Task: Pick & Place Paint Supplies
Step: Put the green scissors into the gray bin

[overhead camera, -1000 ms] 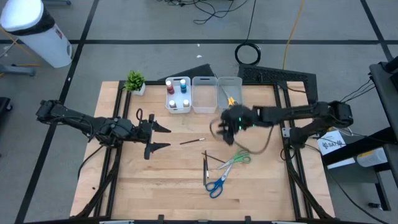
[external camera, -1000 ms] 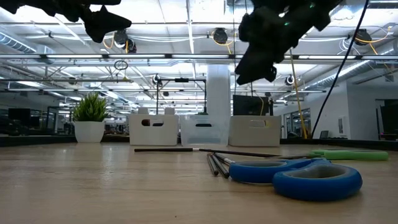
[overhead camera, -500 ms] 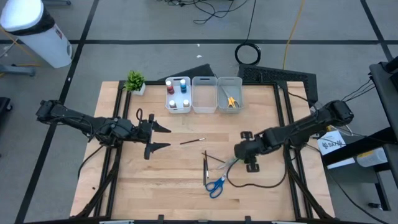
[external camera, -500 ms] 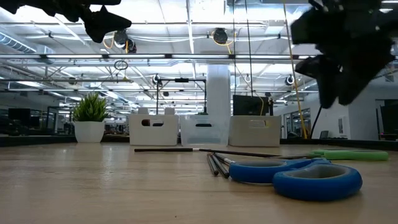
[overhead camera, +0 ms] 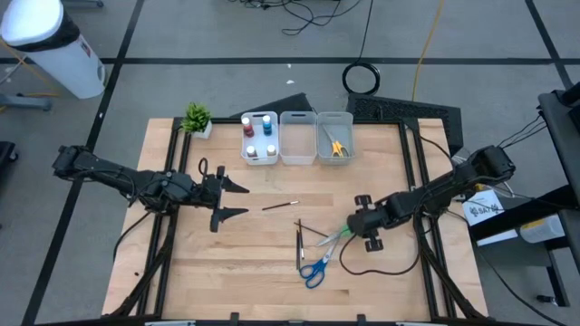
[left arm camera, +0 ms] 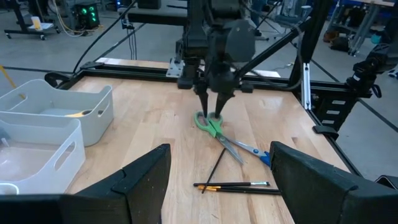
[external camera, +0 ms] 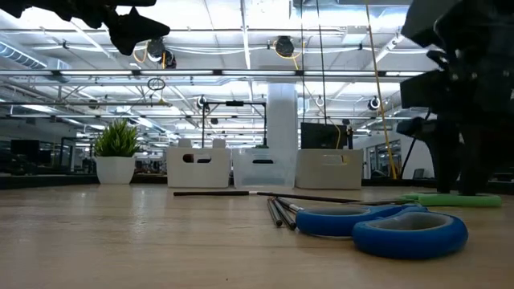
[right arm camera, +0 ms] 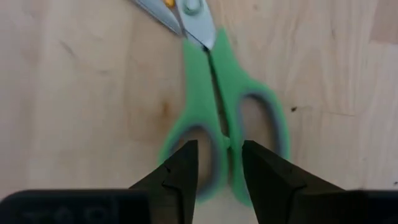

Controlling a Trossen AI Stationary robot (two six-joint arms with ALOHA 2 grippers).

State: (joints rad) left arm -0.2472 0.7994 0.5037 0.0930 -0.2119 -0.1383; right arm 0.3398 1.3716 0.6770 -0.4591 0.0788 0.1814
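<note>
Green-handled scissors (overhead camera: 343,235) lie flat on the wooden table, right of centre. My right gripper (right arm camera: 221,165) points down over their handle. It is open, one fingertip over each finger hole and the handle's middle bars (right arm camera: 219,134) between them. Blue-handled scissors (overhead camera: 314,269) and dark brushes (overhead camera: 300,246) lie just left of them, and one more brush (overhead camera: 281,206) lies nearer the centre. Paint bottles (overhead camera: 258,136) stand in the left bin, and yellow scissors (overhead camera: 336,147) lie in the right bin. My left gripper (overhead camera: 239,200) hangs open above the table's left half. My right gripper comes at the green scissors' handle (left arm camera: 211,117) from above, with the joined inner sides of the two loops in its gap. Whether the fingers (right arm camera: 180,171) touch the handle, I cannot tell. The scissors lie flat on the table.
Three whitish bins (overhead camera: 298,138) stand in a row at the table's far edge, with a small potted plant (overhead camera: 197,119) to their left. A small black cable loop sticks out from my left gripper. Bare wood spreads along the near edge.
My right gripper has swung from near the right bin toward the table's near right. It has sunk and tipped to point down, and now stands over the green scissors' handle. The scissors and brushes have not moved.
</note>
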